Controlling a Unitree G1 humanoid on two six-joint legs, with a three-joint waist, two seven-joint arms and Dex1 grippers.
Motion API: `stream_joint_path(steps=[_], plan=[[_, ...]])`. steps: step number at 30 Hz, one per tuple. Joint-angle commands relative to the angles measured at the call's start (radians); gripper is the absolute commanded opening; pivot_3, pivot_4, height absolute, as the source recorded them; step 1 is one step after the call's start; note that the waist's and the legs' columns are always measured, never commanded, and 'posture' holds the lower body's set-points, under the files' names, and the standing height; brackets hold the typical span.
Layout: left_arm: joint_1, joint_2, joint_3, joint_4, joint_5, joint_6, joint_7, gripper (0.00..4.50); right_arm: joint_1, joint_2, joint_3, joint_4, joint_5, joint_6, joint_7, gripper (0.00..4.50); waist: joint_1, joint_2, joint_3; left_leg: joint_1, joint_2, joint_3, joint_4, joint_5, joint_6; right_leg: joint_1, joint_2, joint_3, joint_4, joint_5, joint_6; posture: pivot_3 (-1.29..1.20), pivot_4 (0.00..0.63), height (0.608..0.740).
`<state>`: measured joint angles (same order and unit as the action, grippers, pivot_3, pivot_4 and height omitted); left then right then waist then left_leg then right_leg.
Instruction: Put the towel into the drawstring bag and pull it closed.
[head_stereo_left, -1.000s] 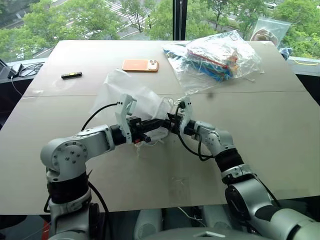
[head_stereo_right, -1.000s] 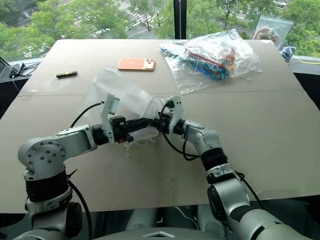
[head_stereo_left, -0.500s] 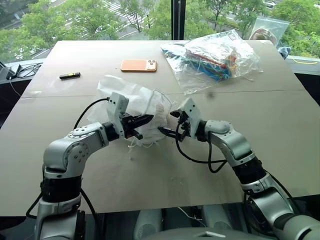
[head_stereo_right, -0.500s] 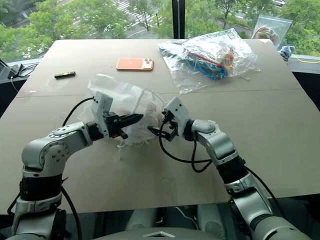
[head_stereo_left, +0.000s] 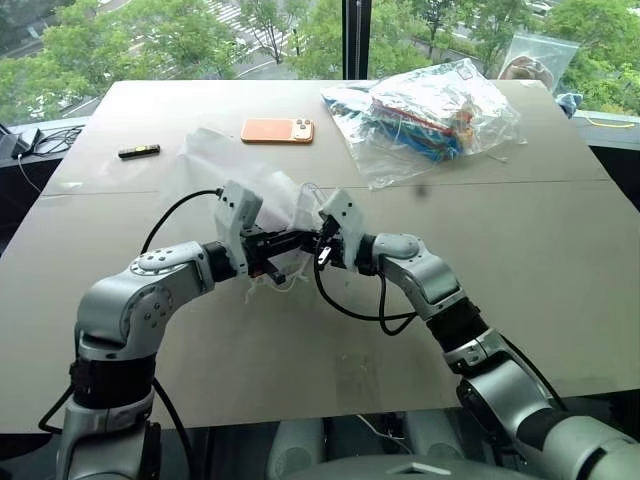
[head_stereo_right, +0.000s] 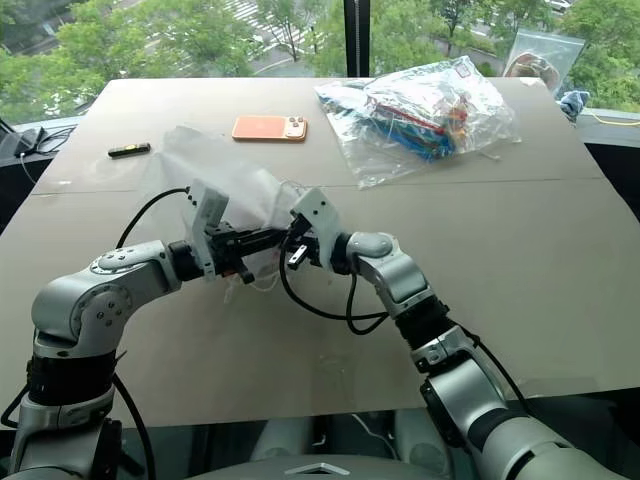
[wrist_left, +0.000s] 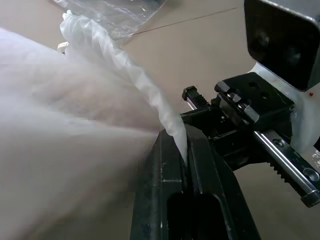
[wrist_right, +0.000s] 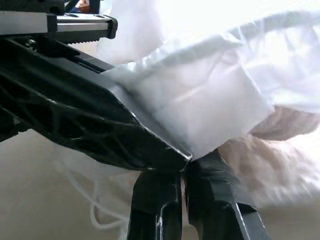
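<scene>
The drawstring bag (head_stereo_left: 275, 195), a translucent milky-white pouch, hangs just above the table's middle between my two grippers. A pale pink towel (wrist_right: 280, 142) shows faintly through its wall. My left gripper (head_stereo_left: 303, 242) is shut on the bag's gathered rim (wrist_left: 150, 95). Its black fingers (wrist_right: 95, 130) cross the right wrist view. My right gripper (head_stereo_left: 322, 246) points left, tip to tip with the left one. It is shut on the bag's white edge (wrist_right: 200, 120) right beside the left fingertips. Thin white cords (head_stereo_left: 268, 288) dangle under the bag.
An orange phone (head_stereo_left: 279, 130) and a small black stick (head_stereo_left: 142, 151) lie at the back left. Clear plastic bags of colourful items (head_stereo_left: 430, 110) lie at the back right, with another bag (head_stereo_left: 540, 55) at the far corner. Cables (head_stereo_left: 40, 140) lie off the table's left edge.
My right gripper stood open and apart from the bag half a second ago. It has since swung left and shut on the bag's edge beside the left fingertips. The bag now stretches back.
</scene>
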<state>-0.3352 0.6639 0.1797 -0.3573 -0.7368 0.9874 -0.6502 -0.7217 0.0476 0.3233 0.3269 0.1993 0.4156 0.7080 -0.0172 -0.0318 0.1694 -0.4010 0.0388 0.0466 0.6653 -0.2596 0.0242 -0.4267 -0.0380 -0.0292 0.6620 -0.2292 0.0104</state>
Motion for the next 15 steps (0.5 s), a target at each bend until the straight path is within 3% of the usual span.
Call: stream_joint_path(steps=[1,5,9,12,15], plan=[[0.03,0.03,0.051,-0.042,-0.037,-0.005,-0.027,0.0,-0.072,0.045,0.007,0.073,-0.02,-0.101,0.028,0.08,-0.001,0.0,0.0,0.0,0.0,0.0,0.0,0.0,0.0,0.0,-0.001,0.0,0.0,0.0,0.0,0.0,0.15,0.74],[0.059,0.049,0.057,-0.024,-0.014,-0.047,-0.051,0.0,-0.113,0.128,-0.027,0.29,-0.021,-0.222,0.035,0.08,-0.006,0.0,0.0,0.001,0.0,-0.001,-0.001,0.0,0.0,0.0,0.0,0.0,0.0,0.0,0.0,0.0,0.15,0.74],[0.069,0.087,0.017,0.015,0.08,-0.123,-0.066,0.0,-0.1,0.09,-0.021,0.352,-0.087,-0.306,-0.002,0.08,0.0,0.001,0.0,0.0,-0.001,0.0,-0.001,0.0,0.0,0.0,0.0,0.0,0.0,0.0,0.0,0.0,0.15,0.74],[0.071,0.111,-0.012,0.063,0.154,-0.2,-0.078,0.0,-0.026,0.011,-0.025,0.195,-0.077,-0.259,0.048,1.01,0.002,0.001,0.0,0.0,-0.001,0.001,-0.001,0.0,0.0,0.0,-0.001,0.0,-0.001,0.0,0.0,0.0,0.15,0.74],[0.071,0.114,-0.023,0.102,0.203,-0.274,-0.098,0.0,0.061,-0.071,-0.021,-0.049,-0.046,-0.151,0.079,2.42,0.006,0.001,0.001,0.0,-0.001,0.0,-0.002,0.0,-0.001,0.0,-0.005,-0.001,-0.001,0.0,0.0,0.0,0.15,0.74]])
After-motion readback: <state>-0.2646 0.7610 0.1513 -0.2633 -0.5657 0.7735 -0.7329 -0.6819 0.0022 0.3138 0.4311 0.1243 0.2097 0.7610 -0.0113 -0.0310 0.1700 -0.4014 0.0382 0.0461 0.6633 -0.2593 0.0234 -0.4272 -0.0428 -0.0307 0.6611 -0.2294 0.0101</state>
